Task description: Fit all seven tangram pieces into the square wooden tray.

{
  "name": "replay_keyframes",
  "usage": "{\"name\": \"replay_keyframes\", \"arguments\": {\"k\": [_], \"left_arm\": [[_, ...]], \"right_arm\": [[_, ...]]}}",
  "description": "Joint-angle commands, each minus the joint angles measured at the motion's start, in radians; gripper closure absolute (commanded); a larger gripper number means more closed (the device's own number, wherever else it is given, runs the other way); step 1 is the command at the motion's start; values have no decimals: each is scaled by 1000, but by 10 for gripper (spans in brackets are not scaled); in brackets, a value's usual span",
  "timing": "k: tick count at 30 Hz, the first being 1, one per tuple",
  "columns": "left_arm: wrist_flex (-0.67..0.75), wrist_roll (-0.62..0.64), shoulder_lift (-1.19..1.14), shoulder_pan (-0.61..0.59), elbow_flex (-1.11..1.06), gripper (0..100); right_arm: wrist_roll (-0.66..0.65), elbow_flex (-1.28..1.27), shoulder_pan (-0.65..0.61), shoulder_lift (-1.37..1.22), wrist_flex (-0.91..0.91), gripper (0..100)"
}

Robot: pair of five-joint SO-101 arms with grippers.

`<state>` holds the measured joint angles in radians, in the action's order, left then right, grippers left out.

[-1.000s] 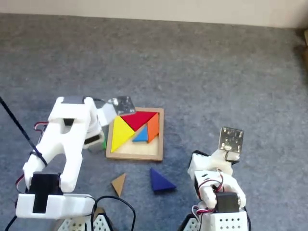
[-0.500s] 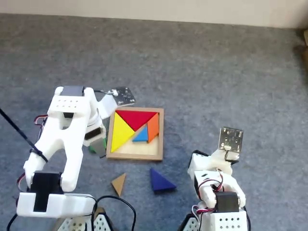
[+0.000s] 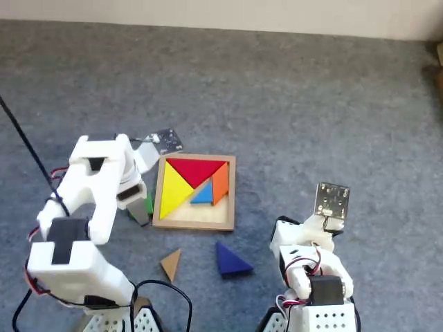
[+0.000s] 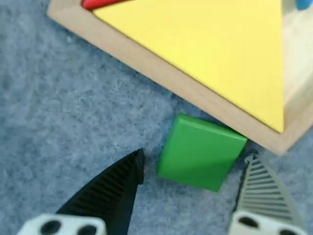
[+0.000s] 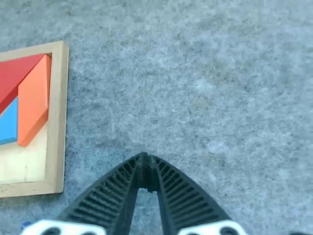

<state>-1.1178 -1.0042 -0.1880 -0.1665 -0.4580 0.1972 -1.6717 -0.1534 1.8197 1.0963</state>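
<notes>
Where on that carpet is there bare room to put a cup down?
Bare grey carpet lies beyond the far edge of the square wooden tray and between it and the right claw. Crowded: left of the tray, where the open left claw straddles a green wooden block, and nearer the arms, by the tan wooden triangle and the dark blue wooden triangle.

An indoor robot test setup: grey carpet-like surface (image 3: 311,97) meeting a pale wall (image 3: 242,12).

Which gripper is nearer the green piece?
Left. The left gripper is open astride the green piece beside the tray; the right gripper is shut over carpet past the tray's opposite side.
</notes>
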Motion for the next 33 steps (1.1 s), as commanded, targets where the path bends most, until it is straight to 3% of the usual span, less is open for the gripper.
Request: {"name": "replay_keyframes", "arguments": {"k": [1,9,14,21,28,33], "left_arm": [[-68,-20,-44,-7,116,743],[-103,-15,-68,2,131,833],[-196,-8,16,2,130,858],[-287,127,282,51,53,864],[-287,338,535,255,-156,864],[-287,509,578,387,-203,864]], "right_arm": [[-14,-120,15,16,-24,990],[-14,-120,15,16,-24,990],[-14,-120,15,16,-24,990],[-14,-120,15,16,-24,990],[-14,-120,15,16,-24,990],[-14,-120,15,16,-24,990]]}}
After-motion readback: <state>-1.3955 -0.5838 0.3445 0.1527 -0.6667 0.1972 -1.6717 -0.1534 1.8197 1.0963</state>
